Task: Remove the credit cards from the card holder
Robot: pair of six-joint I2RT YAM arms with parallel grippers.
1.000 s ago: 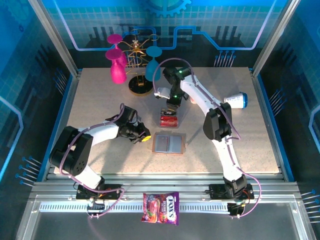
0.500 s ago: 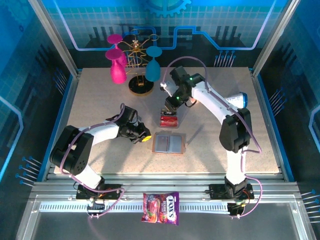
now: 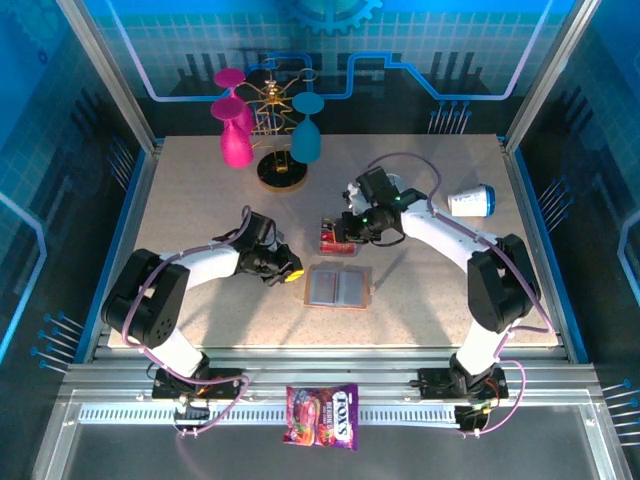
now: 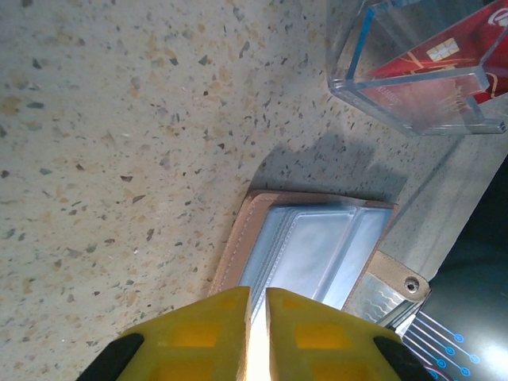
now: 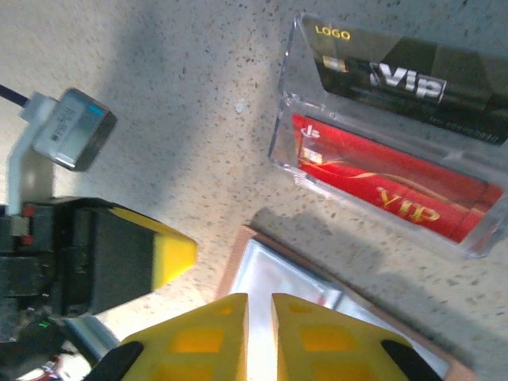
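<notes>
Yellow fingers of the left tool are pressed together, with only a thin slit between them and nothing inside. They hang just beside the left edge of the card holder; I cannot tell if they touch it. The right tool also has its fingers almost fully together and pinches nothing. It is over the clear box, just behind the far edge of the card holder.

The card holder lies open and flat near the middle of the worktop, a little toward the near edge. The credit cards stand in the clear box directly behind it; at least one is red and one is dark.

In my judgement the task is nearly finished, because the grey-blue pockets look empty. If a card remains, the left tool should press down the brown border to fix the card holder. The right tool should then open a little, come low to the pocket mouth and take only the card edge, not the soft film.

The pockets are shiny, so a thin card inside would be hard to notice. How many cards are in the box I cannot count, and the left wrist view cuts the box off at its edge.
</notes>
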